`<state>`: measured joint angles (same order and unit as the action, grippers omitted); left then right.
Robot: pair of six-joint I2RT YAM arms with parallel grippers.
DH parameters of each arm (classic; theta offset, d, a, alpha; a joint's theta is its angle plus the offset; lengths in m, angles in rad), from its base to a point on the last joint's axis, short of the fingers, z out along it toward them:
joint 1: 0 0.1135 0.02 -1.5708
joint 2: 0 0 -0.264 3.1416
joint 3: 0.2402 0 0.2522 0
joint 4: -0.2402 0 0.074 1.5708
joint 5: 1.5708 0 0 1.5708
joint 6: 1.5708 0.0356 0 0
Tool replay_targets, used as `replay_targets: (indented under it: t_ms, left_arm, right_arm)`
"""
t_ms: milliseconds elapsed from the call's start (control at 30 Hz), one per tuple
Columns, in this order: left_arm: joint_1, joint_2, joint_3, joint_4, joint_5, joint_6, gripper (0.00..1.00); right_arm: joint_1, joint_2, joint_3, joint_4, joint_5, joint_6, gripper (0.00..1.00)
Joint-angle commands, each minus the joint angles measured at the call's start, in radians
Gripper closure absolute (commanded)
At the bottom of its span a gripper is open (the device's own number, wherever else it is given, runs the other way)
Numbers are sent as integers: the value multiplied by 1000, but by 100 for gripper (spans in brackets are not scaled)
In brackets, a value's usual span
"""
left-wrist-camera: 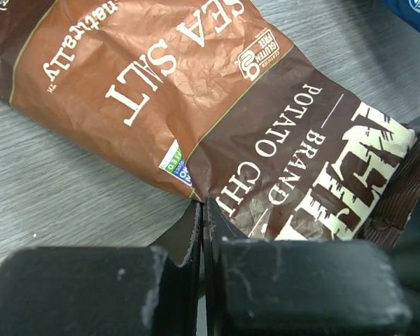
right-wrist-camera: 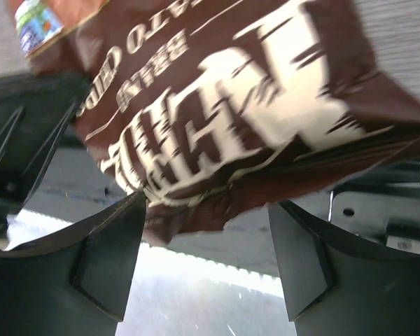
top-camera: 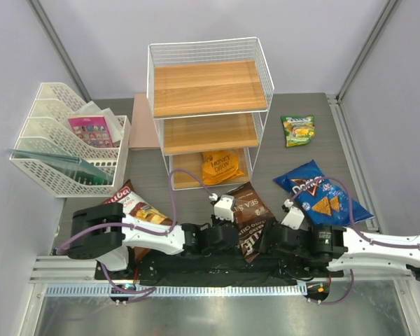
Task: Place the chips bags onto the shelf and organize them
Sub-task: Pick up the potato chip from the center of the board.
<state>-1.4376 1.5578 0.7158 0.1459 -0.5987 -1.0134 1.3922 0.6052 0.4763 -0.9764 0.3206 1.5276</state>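
Left claw (left-wrist-camera: 201,231): shut, and I judge it pinched on the side edge of the dark brown crinkly Sea Salt chips bag (left-wrist-camera: 196,105), which sits on the grey desk (top-camera: 294,161) between my arms. Right claw (right-wrist-camera: 206,203): wide open, jaws either side of that bag's end seam, gripping nothing.

Done: the orange Honey Dijon bag (top-camera: 219,166) is on the bottom board of the tall white wire shelf (top-camera: 208,87).

Left: the Sea Salt bag, blue Doritos bag (top-camera: 322,196), small green-yellow bag (top-camera: 298,129) and brown-white red-lettered bag (top-camera: 129,203).
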Motion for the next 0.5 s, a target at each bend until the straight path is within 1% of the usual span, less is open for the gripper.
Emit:
replay_targets:
  t_ms: [0,33,133,333,467]
  left_arm:
    - [2,-21,4,44,11,-11,100]
    - [-4,-21,-1,46,14,-13,100]
    - [-18,-21,-7,52,16,-17,100]
    - [-38,-15,-10,90,40,-10,100]
    - [-55,-28,-16,97,36,-23,100]
  right_arm:
    - [4,-74,-59,41,90,124,24]
    - [4,-85,-68,47,112,138,20]
    - [2,-94,-96,73,138,161,20]
    - [4,-16,-71,148,189,128,20]
    - [4,31,-62,151,253,152,20]
